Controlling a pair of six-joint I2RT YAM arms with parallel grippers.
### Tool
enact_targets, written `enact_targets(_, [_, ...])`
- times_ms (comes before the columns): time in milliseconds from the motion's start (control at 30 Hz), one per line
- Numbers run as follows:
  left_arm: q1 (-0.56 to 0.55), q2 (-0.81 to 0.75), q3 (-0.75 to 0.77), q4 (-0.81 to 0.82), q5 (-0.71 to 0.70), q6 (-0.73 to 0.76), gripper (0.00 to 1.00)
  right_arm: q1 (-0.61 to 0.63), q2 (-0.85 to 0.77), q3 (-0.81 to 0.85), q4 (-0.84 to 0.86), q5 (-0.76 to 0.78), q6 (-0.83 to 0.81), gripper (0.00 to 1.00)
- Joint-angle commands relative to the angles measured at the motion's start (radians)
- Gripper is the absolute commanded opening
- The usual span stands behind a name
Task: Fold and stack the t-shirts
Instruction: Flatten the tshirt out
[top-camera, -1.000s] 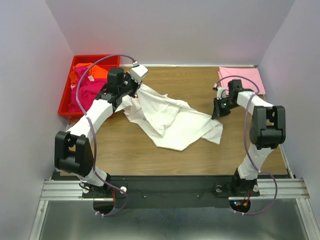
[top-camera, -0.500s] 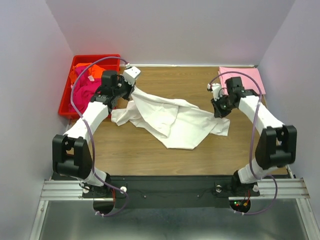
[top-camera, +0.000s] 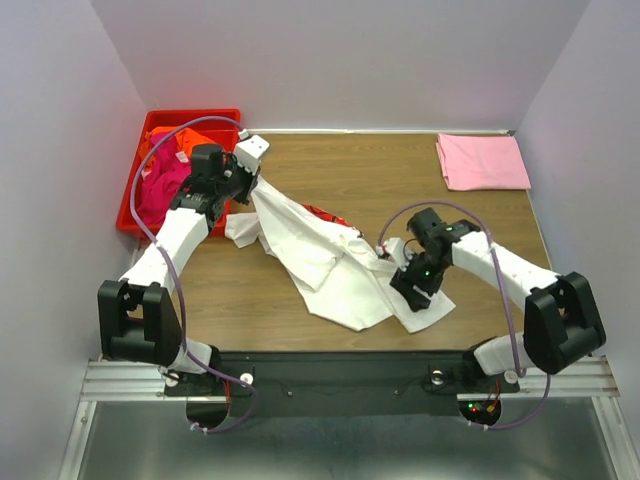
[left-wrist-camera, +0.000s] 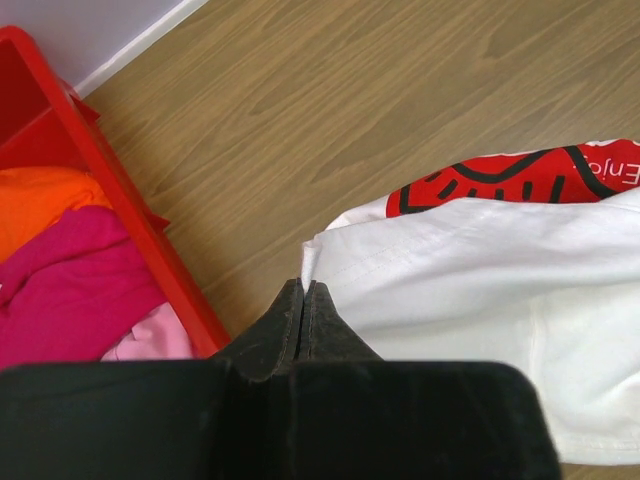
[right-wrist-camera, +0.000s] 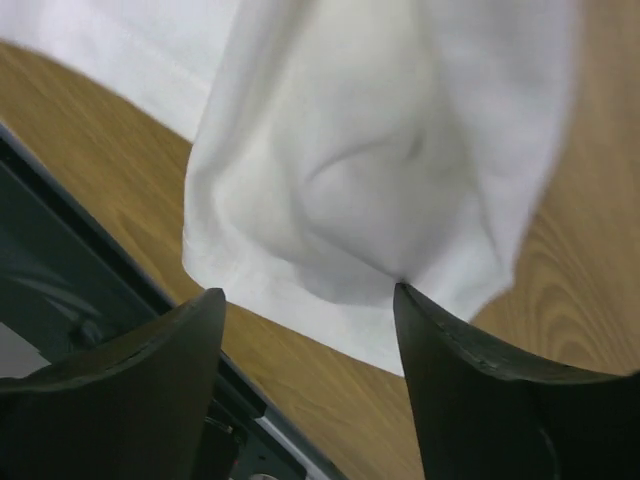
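Two arms tended the large white cloth t-shirt with red print (top-camera: 320, 255), crumpled on the wooden tabletop (top-camera: 380, 170). Left jaws pinched its edge, seemingly to spread it; right jaws gaped over a corner.

Large white cloth t-shirt with a red printed graphic (top-camera: 300, 235): soft matt weave, creased, with a stitched hem; the print is opaque and flat.
Folded pale pink cloth t-shirt (top-camera: 482, 162): matt, smooth.
Magenta cloth t-shirt (top-camera: 155, 190) and orange cloth t-shirt (top-camera: 158, 138): matt, rumpled.
Red plastic bin (top-camera: 190, 114): hard, glossy walls.
Brown wooden table top (top-camera: 400, 180): visible grain, smooth, low satin sheen.
Left gripper (left-wrist-camera: 303, 295): black, matt, finely textured.
Right gripper (right-wrist-camera: 307, 292): black, with a faint sheen.
Silver metal rail (top-camera: 130, 378) at the near edge: ribbed, dull finish.
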Motion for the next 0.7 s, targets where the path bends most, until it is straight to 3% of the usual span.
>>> enact_targets(0, [0.010, -0.044, -0.008, 0.011, 0.010, 0.012, 0.00, -0.131, -0.071, 0.130, -0.001, -0.011, 0.024, 0.76])
enact_targets(100, [0.013, -0.038, 0.001, 0.011, 0.013, 0.012, 0.00, -0.234, -0.052, 0.178, -0.018, -0.040, 0.032, 0.75])
enact_targets(300, [0.014, -0.021, 0.012, 0.011, 0.013, 0.016, 0.00, -0.370, 0.050, 0.145, -0.081, 0.003, -0.024, 0.49])
enact_targets(667, [0.016, -0.011, -0.013, 0.031, 0.016, 0.011, 0.00, -0.390, 0.166, 0.077, 0.019, 0.047, -0.042, 0.50])
